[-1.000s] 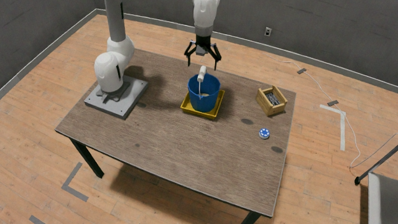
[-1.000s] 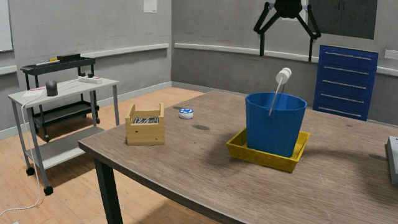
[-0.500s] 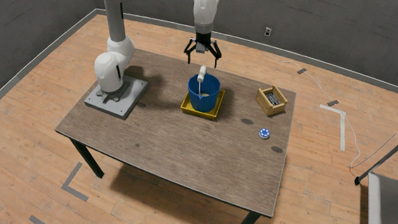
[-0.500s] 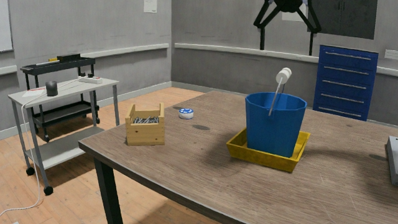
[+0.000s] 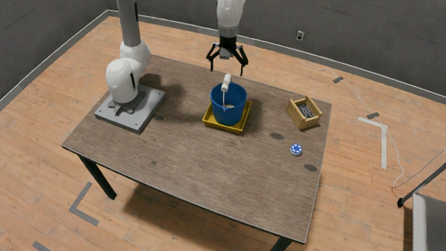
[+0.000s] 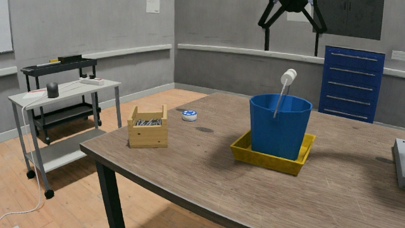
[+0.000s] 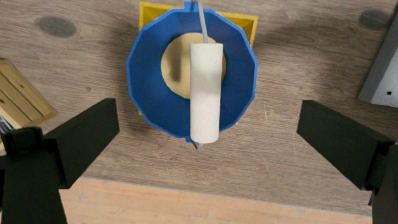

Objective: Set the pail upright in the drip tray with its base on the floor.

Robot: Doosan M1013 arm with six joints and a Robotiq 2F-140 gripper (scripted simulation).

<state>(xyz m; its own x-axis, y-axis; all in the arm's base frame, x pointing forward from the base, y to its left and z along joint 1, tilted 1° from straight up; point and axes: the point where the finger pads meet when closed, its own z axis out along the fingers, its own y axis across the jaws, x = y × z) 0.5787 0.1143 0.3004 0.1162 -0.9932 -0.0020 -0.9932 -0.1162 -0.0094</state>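
The blue pail (image 5: 228, 104) (image 6: 278, 126) (image 7: 150, 80) stands upright inside the yellow drip tray (image 5: 241, 126) (image 6: 262, 158) (image 7: 247, 22) on the table. Its wire handle stands up, with the white grip (image 5: 226, 83) (image 6: 288, 76) (image 7: 206, 92) above the rim. My gripper (image 5: 226, 70) (image 6: 291, 44) (image 7: 208, 116) is wide open and empty. It hangs well above the pail and the handle grip, touching nothing.
A wooden crate of nails (image 5: 304, 112) (image 6: 147, 128) (image 7: 20, 100) stands on the table to one side of the tray. A small blue and white puck (image 5: 295, 149) (image 6: 189, 115) lies beyond it. The robot's grey base plate (image 5: 130, 109) (image 7: 382, 75) sits on the other side. A blue drawer cabinet (image 6: 351, 82) stands behind the table.
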